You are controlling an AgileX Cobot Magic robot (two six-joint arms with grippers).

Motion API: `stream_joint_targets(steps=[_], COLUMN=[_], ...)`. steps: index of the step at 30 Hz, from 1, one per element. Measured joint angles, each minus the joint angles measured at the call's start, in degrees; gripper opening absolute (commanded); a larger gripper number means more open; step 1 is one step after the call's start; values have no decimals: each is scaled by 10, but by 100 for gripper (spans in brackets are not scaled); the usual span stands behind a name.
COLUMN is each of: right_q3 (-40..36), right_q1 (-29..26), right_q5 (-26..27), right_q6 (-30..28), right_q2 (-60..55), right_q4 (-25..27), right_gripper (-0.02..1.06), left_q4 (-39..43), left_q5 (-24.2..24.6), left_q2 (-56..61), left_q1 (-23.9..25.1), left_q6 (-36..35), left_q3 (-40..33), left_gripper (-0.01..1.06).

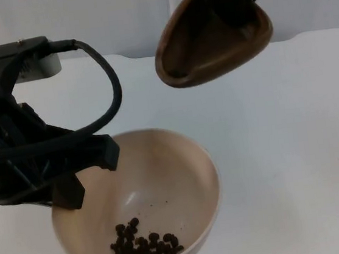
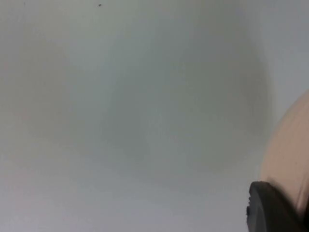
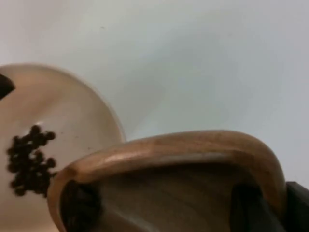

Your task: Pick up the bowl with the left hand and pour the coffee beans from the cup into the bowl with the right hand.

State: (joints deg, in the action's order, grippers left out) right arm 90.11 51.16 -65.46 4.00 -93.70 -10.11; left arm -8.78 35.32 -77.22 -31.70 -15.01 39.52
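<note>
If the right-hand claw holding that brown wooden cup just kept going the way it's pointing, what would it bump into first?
Probably the white table top. The right gripper holds the tilted brown wooden cup and aims past the rim of the beige bowl of coffee beans. Depth is hard to judge, so it might clip that rim.

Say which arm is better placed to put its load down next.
Right, probably: its claw holds the wooden cup, which is being emptied, while coffee beans lie in the bowl gripped by the left claw.

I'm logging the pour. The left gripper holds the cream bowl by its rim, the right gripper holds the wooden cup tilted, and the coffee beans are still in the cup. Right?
Not quite: some coffee beans lie in the bowl, and the cup still has some at its end, as the right wrist view shows. The left gripper and right gripper are as you say.
</note>
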Motion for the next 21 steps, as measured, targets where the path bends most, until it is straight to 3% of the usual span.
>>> stream_joint_targets(steps=[5, 21], right_q3=[0, 0], right_q1=[-47, -56], right_q5=[0, 2], right_q6=[-27, -51], right_q2=[1, 1], right_q4=[63, 62], right_gripper=[0, 0], left_q4=[8, 16], left_q5=[-1, -29], left_q2=[0, 1], left_q1=[0, 0], left_q6=[0, 0], left_q3=[0, 0], left_gripper=[0, 0])
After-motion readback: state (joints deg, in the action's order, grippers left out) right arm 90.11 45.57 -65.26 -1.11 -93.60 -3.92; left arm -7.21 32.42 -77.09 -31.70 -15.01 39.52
